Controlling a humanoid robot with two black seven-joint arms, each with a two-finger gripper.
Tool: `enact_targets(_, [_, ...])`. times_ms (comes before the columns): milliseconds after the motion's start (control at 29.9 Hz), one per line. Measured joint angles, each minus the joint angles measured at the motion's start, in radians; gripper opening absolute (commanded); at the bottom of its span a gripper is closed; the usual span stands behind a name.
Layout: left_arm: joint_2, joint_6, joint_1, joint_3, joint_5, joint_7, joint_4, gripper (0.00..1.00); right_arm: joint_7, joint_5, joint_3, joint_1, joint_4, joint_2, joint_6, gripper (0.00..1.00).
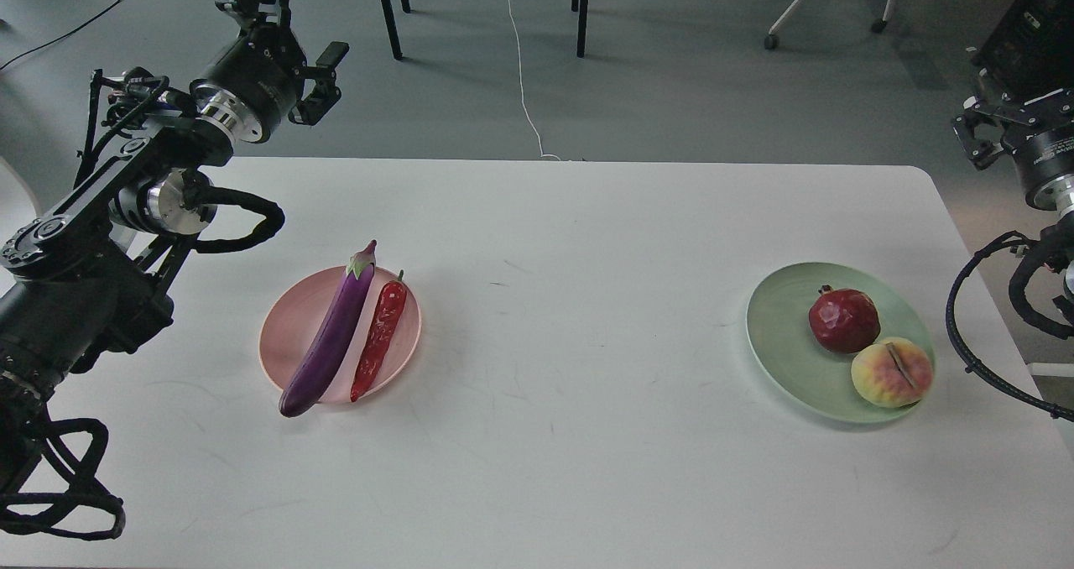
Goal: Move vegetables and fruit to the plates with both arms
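The purple eggplant [334, 334] and the red chili pepper [382, 334] lie side by side on the pale pink plate [285, 342] at the left; the eggplant's tip overhangs the front rim. The dark red pomegranate [843, 320] and the yellow-pink peach [891, 373] sit on the pale green plate [780, 334] at the right. My left gripper [289, 23] is raised beyond the table's back left corner, open and empty. My right gripper [994, 120] is raised off the table's right edge, dark against a black cabinet; its fingers cannot be told apart.
The white table [554, 300] bears only the two plates. Beyond its far edge are black table legs [388, 11], a white cable [522, 74] on the grey floor and a black cabinet [1028, 32] at the top right.
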Motion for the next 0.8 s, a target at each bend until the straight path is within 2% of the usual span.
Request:
enact_targets(201, [-0.062,-0.007,-0.002,-0.074,-0.135,-0.023,0.14,0.98,-0.013,0.001,0.012,0.024,-0.01,0.018,0.0,0.99])
enact_targets(402, [-0.07,-0.076,0.026,-0.099,-0.231,-0.027,0.236,0.98,-0.061,0.004,0.016,0.046,-0.106,0.1,0.0,0.99])
enact_targets(502, [-0.066,-0.114,0.04,-0.091,-0.286,-0.021,0.249,0.98,-0.089,0.01,0.034,0.055,-0.143,0.132,0.0,0.99])
enact_targets(803, [-0.06,-0.134,0.047,-0.087,-0.308,-0.026,0.251,0.98,-0.094,0.011,0.117,0.04,-0.149,0.166,0.0,0.99])
